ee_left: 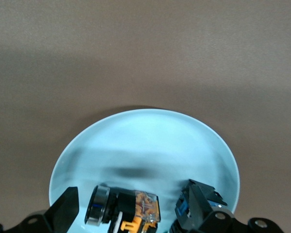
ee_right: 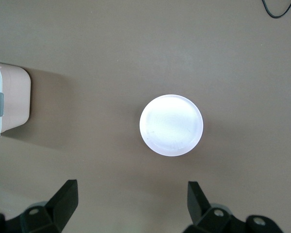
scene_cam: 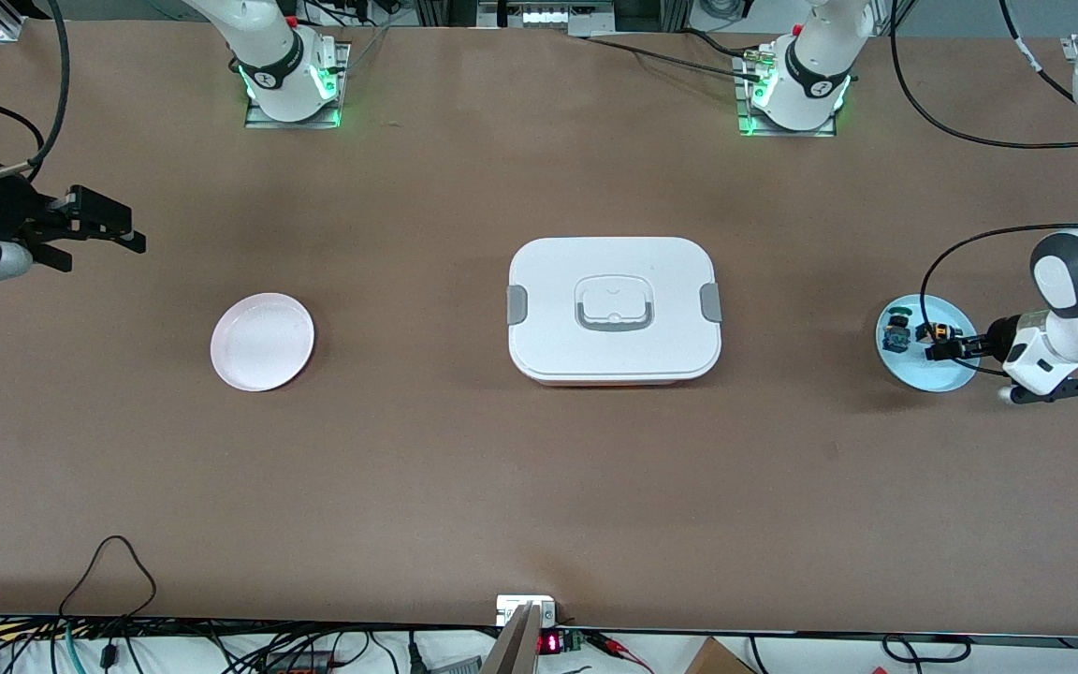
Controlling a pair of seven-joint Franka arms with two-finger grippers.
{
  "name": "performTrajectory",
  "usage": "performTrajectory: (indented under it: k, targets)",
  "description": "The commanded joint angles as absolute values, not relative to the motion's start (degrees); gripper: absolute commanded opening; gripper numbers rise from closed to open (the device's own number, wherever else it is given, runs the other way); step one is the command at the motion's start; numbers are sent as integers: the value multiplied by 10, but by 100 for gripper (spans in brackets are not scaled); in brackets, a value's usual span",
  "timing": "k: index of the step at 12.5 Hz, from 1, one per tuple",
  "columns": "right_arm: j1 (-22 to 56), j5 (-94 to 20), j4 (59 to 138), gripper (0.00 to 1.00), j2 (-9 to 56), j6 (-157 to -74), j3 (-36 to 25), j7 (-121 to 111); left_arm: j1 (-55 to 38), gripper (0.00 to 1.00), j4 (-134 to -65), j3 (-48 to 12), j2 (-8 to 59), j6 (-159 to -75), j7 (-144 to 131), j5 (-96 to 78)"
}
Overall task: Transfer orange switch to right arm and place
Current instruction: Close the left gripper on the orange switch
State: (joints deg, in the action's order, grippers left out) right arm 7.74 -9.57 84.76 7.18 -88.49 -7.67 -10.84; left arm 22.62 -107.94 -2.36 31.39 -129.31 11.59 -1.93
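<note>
Pictured from above, a brown table (scene_cam: 464, 468) with two Franka arms at work. At the left arm's end, a blue plate (scene_cam: 946, 377) carrying two small parts: the orange switch (scene_cam: 938, 330), black with an orange band, and beside it, toward the table's middle, a blue part (scene_cam: 896, 335). Reaching low over that plate, the left gripper (scene_cam: 943, 350), jaws spread wide and holding nothing, one fingertip just beside the switch, nothing yet pinched. Seen from the left wrist, the switch (ee_left: 128, 209) lying on its side on the plate (ee_left: 150, 141), silver end cap to one side, between the spread fingers (ee_left: 68, 206); the blue part (ee_left: 184, 209) tucked against the other finger, contact not clear. At mid-table, a white lunchbox (scene_cam: 614, 311), lid on, grey clips at both ends and a grey handle recessed on top. Toward the right arm's end, a pink plate (scene_cam: 262, 341), bare. Hanging above the table at that end, the right gripper (scene_cam: 113, 232), jaws wide and empty, arm waiting. From the right wrist, the pink plate (ee_right: 171, 124) below the spread fingers (ee_right: 65, 199), with a corner of the lunchbox (ee_right: 7, 104) at the frame's edge.
</note>
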Motion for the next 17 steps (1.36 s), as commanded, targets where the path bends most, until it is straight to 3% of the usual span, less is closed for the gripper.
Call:
performTrajectory:
  k: [1,5,17]
  targets:
    - [75,-111,869,100,58,-894,-76,-105,238,100,-1135,-30,282,-1337,129,-11]
    - [73,-111,874,100,57,-893,-76,-105,238,100,-1167,-30,273,-1367,180,-11]
    - [54,-112,890,100,44,-886,-76,-83,238,100,-1168,-29,279,-1368,266,-7]
